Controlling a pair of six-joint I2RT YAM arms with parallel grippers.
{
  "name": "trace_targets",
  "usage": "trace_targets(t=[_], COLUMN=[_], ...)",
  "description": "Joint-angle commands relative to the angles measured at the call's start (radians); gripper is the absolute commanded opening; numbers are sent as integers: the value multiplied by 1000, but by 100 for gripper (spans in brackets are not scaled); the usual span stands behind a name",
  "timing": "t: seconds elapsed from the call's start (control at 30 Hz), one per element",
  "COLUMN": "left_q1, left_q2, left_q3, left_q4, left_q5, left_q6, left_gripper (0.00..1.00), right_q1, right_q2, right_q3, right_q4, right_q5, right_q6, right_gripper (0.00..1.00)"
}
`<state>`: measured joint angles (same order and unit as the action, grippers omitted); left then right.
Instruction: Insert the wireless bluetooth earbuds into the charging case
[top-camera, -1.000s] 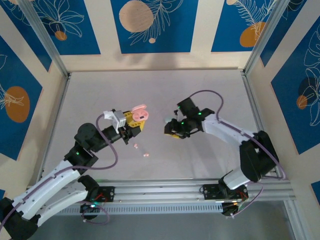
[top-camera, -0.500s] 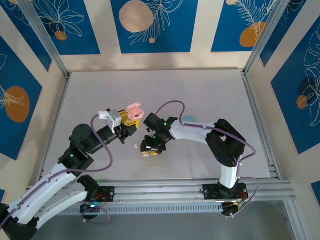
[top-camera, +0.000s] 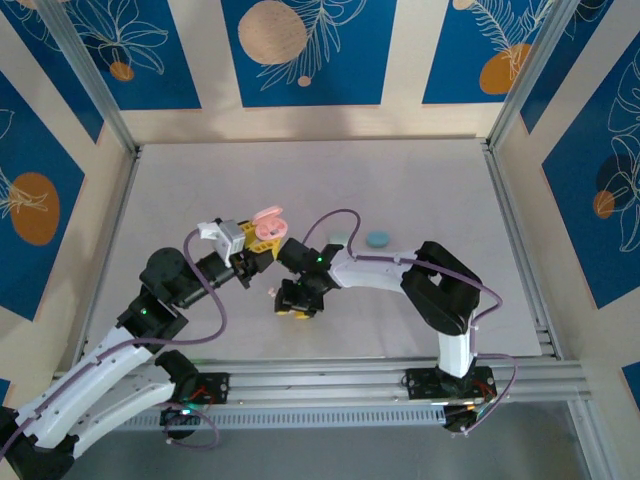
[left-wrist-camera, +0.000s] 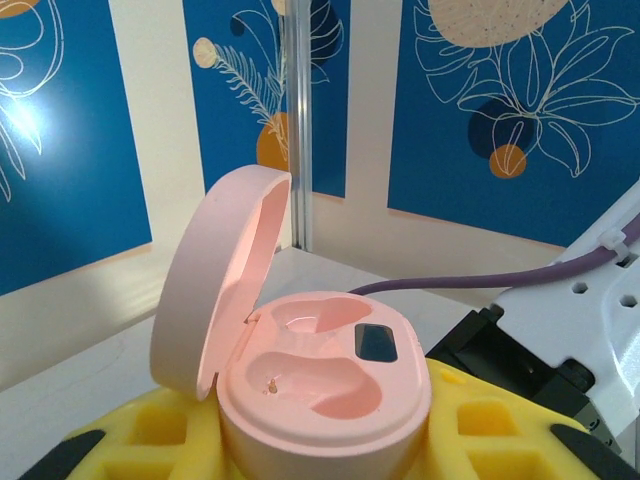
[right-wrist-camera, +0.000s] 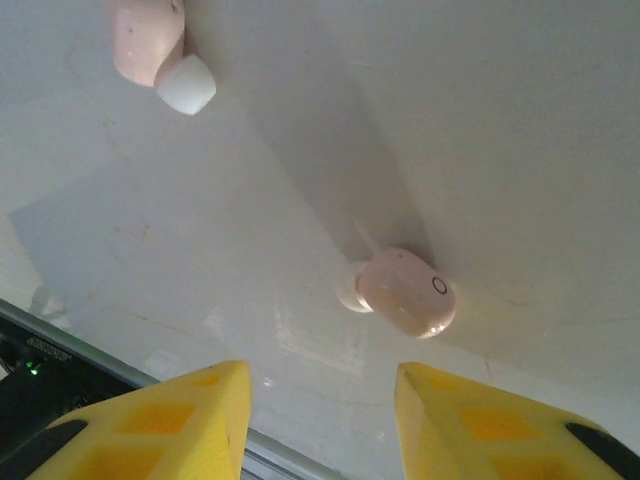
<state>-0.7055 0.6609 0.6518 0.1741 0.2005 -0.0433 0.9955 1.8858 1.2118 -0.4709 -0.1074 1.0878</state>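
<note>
Blue floral panels (top-camera: 300, 50) wall in a pale bench (top-camera: 420, 180) seen from overhead. At centre-left, the left hand (top-camera: 256, 245) is closed on an open pink charging case (top-camera: 266, 228). Within the last second the right hand (top-camera: 293, 303) has swung from mid-bench, right of the case, to the near side just below it. It has arrived over the loose pink earbuds (top-camera: 272, 291), one of which lies just to its left. Two pale blue-green rounded pieces (top-camera: 377, 240) sit close together behind the right arm.

From the left wrist, the case is seated between yellow fingers (left-wrist-camera: 150, 430). Its lid (left-wrist-camera: 215, 290) is tipped back and both wells are bare, so neither bud is loaded yet.

From the right wrist, the right hand's yellow fingers stand partly apart with nothing between them. The nearer bud (right-wrist-camera: 405, 295) lies on the bench just ahead of the gap, a little toward the right-hand finger. The second bud (right-wrist-camera: 155, 55) rests farther off at upper left.

The shift suggests the pick-up is now the step in hand. The hand likely needs to move forward and centre on the nearer bud before closing, since so small and rounded a piece could squirt sideways out of the grip.
</note>
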Motion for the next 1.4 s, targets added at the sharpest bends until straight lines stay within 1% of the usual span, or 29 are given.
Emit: trace_targets(t=[0.0,0.33,0.5,0.8,1.0,1.37], left_q1=[-8,-7,-7,-6,-7,-7], left_q2=[-9,0,3,3,3,3], left_q3=[29,26,22,22,23,23], left_q4=[18,23,28,25,22,22], left_q5=[-11,-7,-6,-9,-13,-14], left_q6=[8,4,1,4,5,2], left_gripper=[31,32,31,31,31,32], right_q1=[-2,-8,-17,-24,-25,0], right_q2=[29,38,49,79,101,166], right_q3=[2,-12,4,82,119,231], right_q4=[28,57,29,-48,-55,-200], right_q5=[18,42,82,143,139,213], right_q6=[38,48,33,-25,-56,-131], right_gripper=[44,44,43,44,43,35])
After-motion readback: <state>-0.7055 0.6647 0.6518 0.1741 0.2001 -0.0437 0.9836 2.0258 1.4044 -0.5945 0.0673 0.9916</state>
